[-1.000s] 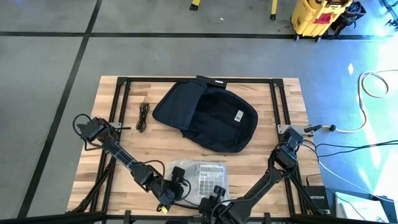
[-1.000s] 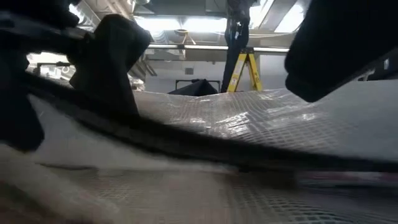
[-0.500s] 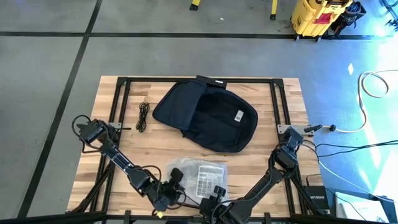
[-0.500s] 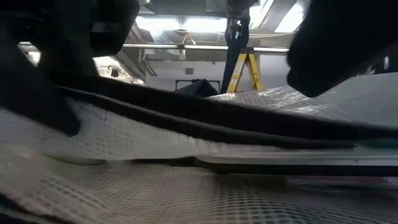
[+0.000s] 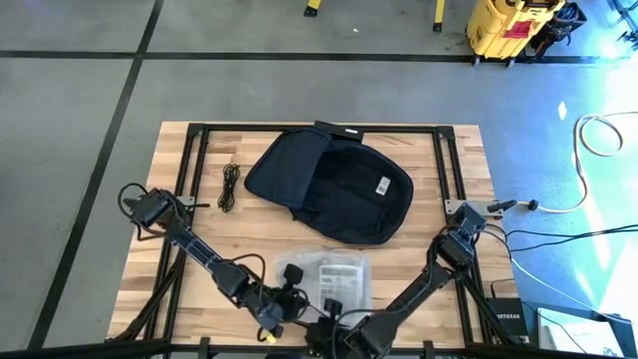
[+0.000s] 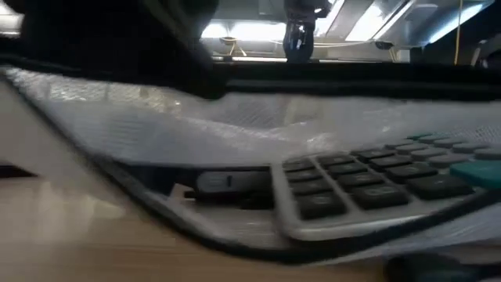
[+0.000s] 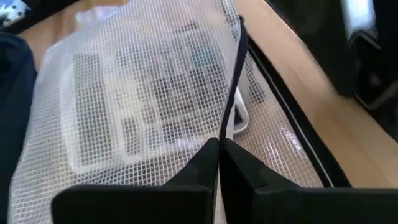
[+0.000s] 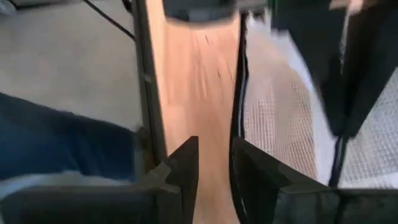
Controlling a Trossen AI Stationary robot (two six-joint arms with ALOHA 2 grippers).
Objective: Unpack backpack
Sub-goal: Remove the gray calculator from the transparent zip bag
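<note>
On the left of the wooden table (image 5: 150,199) a thin dark cord (image 5: 230,185) lies close beside the backpack. The left gripper (image 7: 219,149) sits low at the near edge, its fingers (image 7: 200,163) pressed together on the dark-trimmed edge of a clear mesh pouch (image 5: 324,279), which the left wrist view shows pinched right at the tips. Through the mesh a calculator (image 6: 376,184) is visible, its dark keys clear in the low view, along with some smaller items too blurred to name. The backpack (image 5: 334,184) lies flat in the middle of the table's far half, flap thrown open, close behind the pouch. The right gripper (image 8: 214,163) is down at the near edge too; its fingers stand a little apart with the pouch's dark edge running between them, and whether they actually grip it cannot be told. The step in hand looks like handling the pouch already out of the bag. Next probably calls for setting it flat, letting go, then reaching back into the backpack's opening for whatever remains.
</note>
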